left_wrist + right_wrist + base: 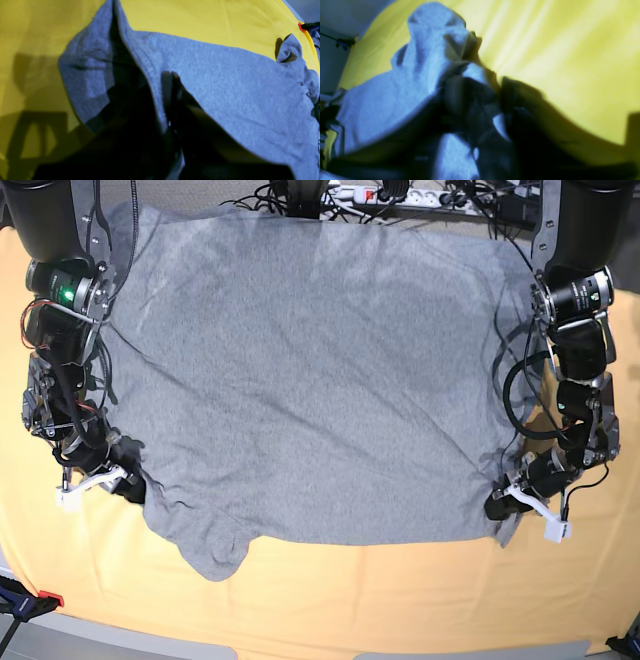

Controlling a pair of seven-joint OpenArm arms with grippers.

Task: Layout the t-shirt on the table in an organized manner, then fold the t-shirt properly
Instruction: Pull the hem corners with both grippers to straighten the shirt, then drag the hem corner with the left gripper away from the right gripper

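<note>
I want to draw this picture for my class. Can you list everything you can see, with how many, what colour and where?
t-shirt: one, grey, spread flat over the middle of the table, one sleeve sticking out at the near edge.
table: one, covered in a yellow-orange cloth, under everything.
cables and power strip: a tangle, black and white, along the far edge of the table.
clamp: one, black with a red tip, at the near corner on the base view's left side.
left hand: one, black with a white piece, shut on the t-shirt's edge on the base view's right side.
right hand: one, black with a white piece, at the t-shirt's edge on the base view's left side; half open and closing.
</note>
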